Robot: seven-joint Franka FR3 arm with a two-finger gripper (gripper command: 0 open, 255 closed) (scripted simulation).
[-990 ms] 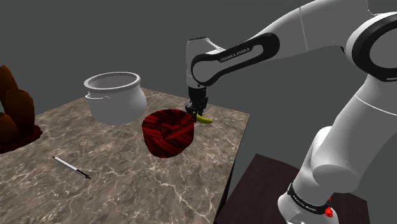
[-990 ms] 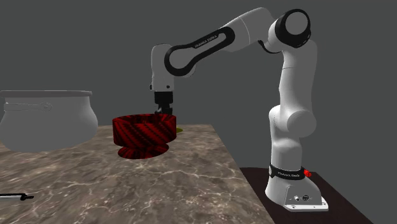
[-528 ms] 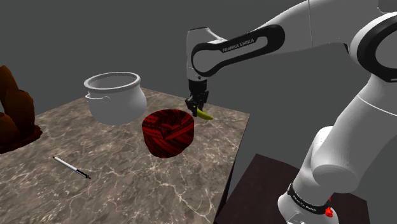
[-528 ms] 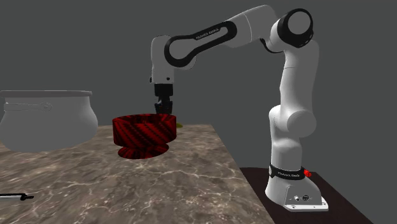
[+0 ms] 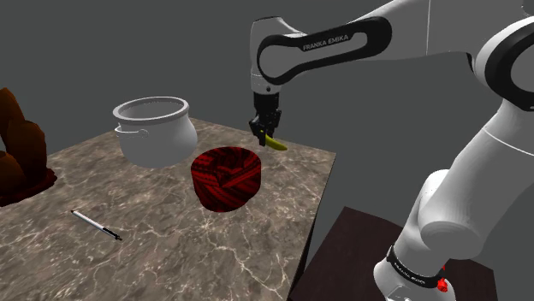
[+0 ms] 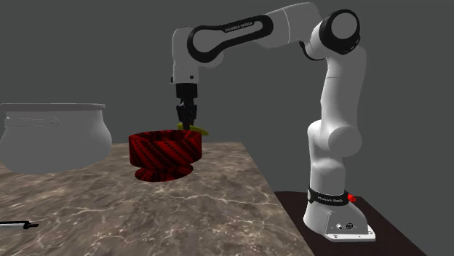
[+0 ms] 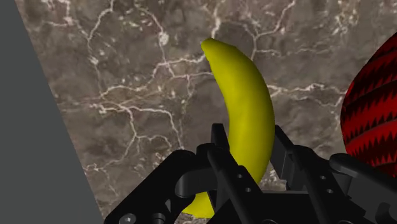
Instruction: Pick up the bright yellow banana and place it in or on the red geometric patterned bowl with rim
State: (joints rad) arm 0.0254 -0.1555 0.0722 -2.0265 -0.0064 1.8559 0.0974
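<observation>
squarely between pincer (image 7: 245, 167) fingers, banana (image 7: 245, 102)

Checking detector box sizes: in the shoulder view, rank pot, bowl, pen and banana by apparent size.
1. grey pot
2. red patterned bowl, somewhat smaller
3. pen, long but thin
4. yellow banana, clasped in the end effector; shorter than the pen though thicker, so 3 and 4 are close.
</observation>
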